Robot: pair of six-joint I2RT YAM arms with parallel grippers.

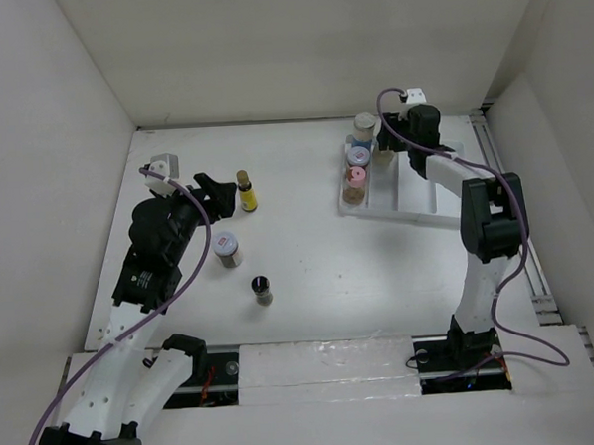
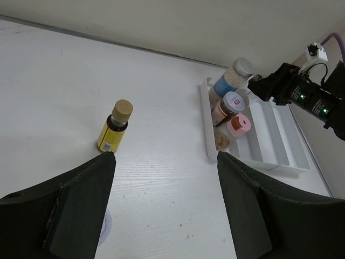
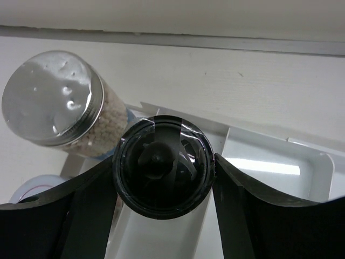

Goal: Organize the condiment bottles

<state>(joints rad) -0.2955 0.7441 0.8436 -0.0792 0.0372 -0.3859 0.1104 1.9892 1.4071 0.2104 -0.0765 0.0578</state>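
My right gripper (image 1: 386,144) (image 3: 163,162) is shut on a black-capped bottle (image 3: 161,178), held over the white divided tray (image 1: 415,201) (image 3: 269,162) at its back left. Beside it stands a silver-lidded, blue-banded jar (image 3: 54,100) (image 1: 364,128). In front of that jar, a blue-lidded bottle (image 1: 356,158) and a pink shaker (image 1: 354,184) fill the tray's left slot. My left gripper (image 1: 214,192) (image 2: 165,156) is open and empty, just left of a slim yellow bottle (image 1: 246,192) (image 2: 114,129). A silver-lidded jar (image 1: 228,249) and a small black-capped bottle (image 1: 262,289) stand on the table.
White walls enclose the table on the left, back and right. The tray's right compartments (image 2: 269,135) hold nothing. The right arm (image 2: 307,97) reaches over the tray's far end.
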